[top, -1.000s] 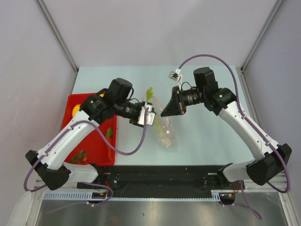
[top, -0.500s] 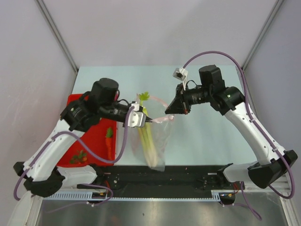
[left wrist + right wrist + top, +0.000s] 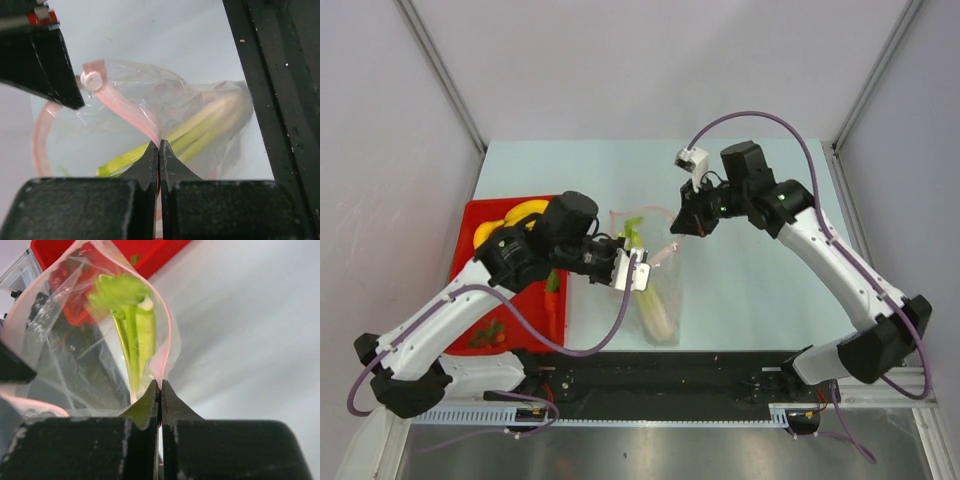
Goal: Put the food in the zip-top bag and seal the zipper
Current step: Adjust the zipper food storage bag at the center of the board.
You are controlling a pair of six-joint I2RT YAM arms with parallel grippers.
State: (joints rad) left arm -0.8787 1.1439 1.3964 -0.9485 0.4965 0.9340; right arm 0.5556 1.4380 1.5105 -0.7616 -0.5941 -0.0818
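Observation:
The clear zip-top bag (image 3: 665,285) hangs between both grippers with green-white celery stalks (image 3: 657,312) inside, their leafy tops sticking out of the mouth. My left gripper (image 3: 645,268) is shut on the pinkish-red zipper (image 3: 127,112) at one side of the mouth. On the opposite side, my right gripper (image 3: 678,236) is shut on the zipper (image 3: 167,347) too. The celery stalks (image 3: 132,335) stand upright just behind the right jaws. Yellow bananas (image 3: 515,214), an orange carrot (image 3: 552,287) and red strawberries (image 3: 487,335) lie on the tray.
The red tray (image 3: 525,310) lies at the left under my left arm. A white slider (image 3: 91,80) sits on the zipper strip next to the right gripper's fingers (image 3: 47,60). A black rail (image 3: 660,372) runs along the near table edge.
My left gripper has shut on the zipper strip. The bag still hangs with the celery stalks upright. Both grippers have stayed about the same distance apart.

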